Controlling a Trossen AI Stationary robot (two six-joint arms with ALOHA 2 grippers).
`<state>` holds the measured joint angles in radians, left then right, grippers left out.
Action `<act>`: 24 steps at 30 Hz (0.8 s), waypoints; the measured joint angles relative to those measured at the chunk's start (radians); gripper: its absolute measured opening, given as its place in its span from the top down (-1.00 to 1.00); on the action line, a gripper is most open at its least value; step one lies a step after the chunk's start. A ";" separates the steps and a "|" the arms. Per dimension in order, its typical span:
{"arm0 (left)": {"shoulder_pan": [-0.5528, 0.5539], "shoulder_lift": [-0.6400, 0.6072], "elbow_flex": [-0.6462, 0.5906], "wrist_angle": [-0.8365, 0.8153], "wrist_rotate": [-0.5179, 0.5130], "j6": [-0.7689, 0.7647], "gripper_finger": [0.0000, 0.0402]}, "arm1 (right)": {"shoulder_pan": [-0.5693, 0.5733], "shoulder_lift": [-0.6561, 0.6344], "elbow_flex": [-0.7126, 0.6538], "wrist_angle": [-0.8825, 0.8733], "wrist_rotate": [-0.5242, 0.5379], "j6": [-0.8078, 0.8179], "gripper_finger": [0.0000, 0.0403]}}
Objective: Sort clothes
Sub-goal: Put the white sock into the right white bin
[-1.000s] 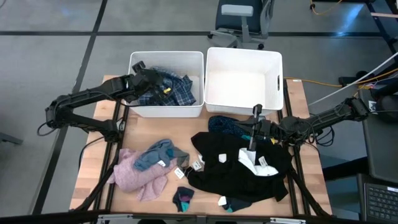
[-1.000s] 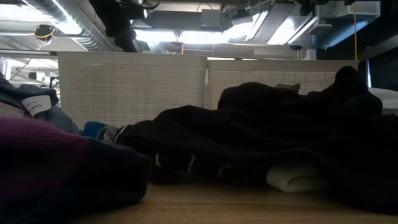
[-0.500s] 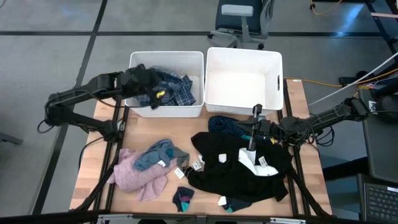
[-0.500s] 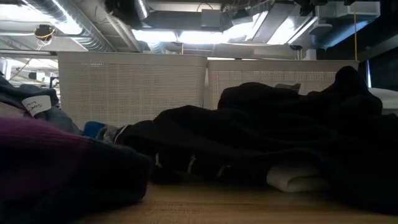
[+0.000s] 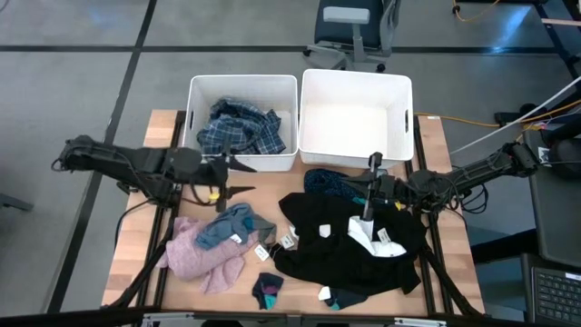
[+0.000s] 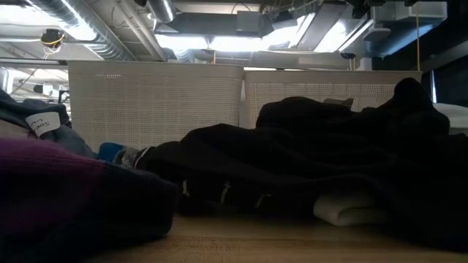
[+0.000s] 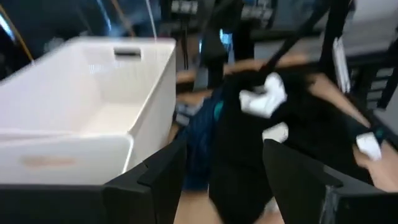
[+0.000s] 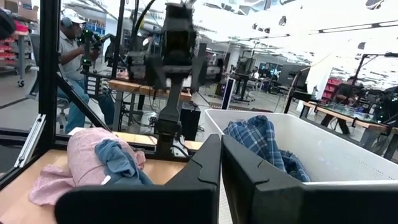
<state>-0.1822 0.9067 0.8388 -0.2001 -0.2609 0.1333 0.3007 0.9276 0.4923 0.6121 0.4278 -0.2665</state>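
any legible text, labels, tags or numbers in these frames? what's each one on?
None can be read.
Small white tags on the clothes near the black garment pile: too small to read.
White tag on the grey-blue garment in the low view: handwritten marks, too blurred to read.

Upper centre of the frame: 2 white bins [image 5: 355, 116] side by side, the blue plaid shirt [image 5: 241, 129] in the left one. Left gripper [image 5: 238, 178] spread open just below it. Pink fuzzy top [image 5: 195, 258] lower left; black pieces [image 5: 340, 250] lower centre.
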 joint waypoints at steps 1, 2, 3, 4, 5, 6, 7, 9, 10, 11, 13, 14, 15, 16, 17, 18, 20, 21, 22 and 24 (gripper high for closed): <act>-0.011 -0.016 -0.049 0.078 -0.001 0.010 -0.01 | 0.000 0.000 0.000 0.000 0.000 0.000 0.92; -0.019 -0.030 -0.099 0.171 -0.001 0.028 -0.01 | 0.000 0.000 0.000 0.000 0.000 0.000 0.92; -0.026 -0.040 -0.148 0.255 0.000 0.043 -0.01 | 0.001 0.000 0.000 -0.001 -0.001 0.000 0.92; -0.032 -0.048 -0.193 0.339 0.000 0.062 -0.01 | 0.001 0.000 0.000 -0.001 -0.004 0.001 0.91; -0.035 -0.052 -0.235 0.414 0.000 0.069 -0.01 | 0.001 0.000 0.001 -0.006 -0.013 0.006 0.88; -0.037 -0.053 -0.271 0.475 0.000 0.079 -0.01 | 0.001 0.000 0.010 -0.034 -0.014 0.021 0.85; -0.041 -0.055 -0.303 0.526 -0.001 0.086 -0.01 | 0.001 0.000 0.031 -0.087 -0.016 0.040 0.80; -0.042 -0.056 -0.349 0.591 -0.001 0.104 -0.01 | 0.002 0.000 0.105 -0.272 -0.018 0.095 0.66; -0.042 -0.056 -0.364 0.613 -0.001 0.110 -0.01 | 0.009 0.004 0.154 -0.385 -0.018 0.130 0.57; -0.042 -0.057 -0.373 0.622 -0.001 0.116 -0.01 | 0.018 0.017 0.212 -0.505 -0.010 0.162 0.48; -0.042 -0.056 -0.376 0.628 -0.001 0.136 -0.01 | 0.037 0.055 0.332 -0.729 0.036 0.240 0.28; -0.042 -0.058 -0.373 0.627 -0.001 0.137 -0.01 | 0.051 0.080 0.398 -0.838 0.059 0.286 0.19; -0.044 -0.065 -0.371 0.624 -0.001 0.136 -0.01 | 0.069 0.107 0.466 -0.945 0.067 0.341 0.11; -0.049 -0.075 -0.371 0.614 -0.001 0.132 -0.01 | 0.088 0.137 0.534 -1.056 0.067 0.410 0.03; -0.054 -0.085 -0.371 0.603 -0.001 0.129 -0.01 | 0.105 0.168 0.601 -1.172 0.066 0.497 -0.03; -0.057 -0.094 -0.370 0.585 -0.001 0.128 -0.01 | 0.123 0.203 0.666 -1.278 0.061 0.598 -0.09; -0.068 -0.116 -0.370 0.530 0.000 0.124 -0.01 | 0.166 0.277 0.776 -1.463 0.045 0.798 -0.16; -0.072 -0.125 -0.371 0.510 -0.001 0.116 -0.01 | 0.190 0.314 0.817 -1.546 0.028 0.893 -0.19; -0.074 -0.138 -0.371 0.491 -0.001 0.113 -0.01 | 0.212 0.347 0.851 -1.611 0.012 0.973 -0.20; -0.075 -0.157 -0.370 0.456 -0.001 0.103 -0.01 | 0.256 0.412 0.895 -1.680 -0.013 1.115 -0.21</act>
<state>-0.2570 0.7492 0.4683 0.2557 -0.2615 0.2366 0.5563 1.3391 1.3869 -1.0678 0.4147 0.8490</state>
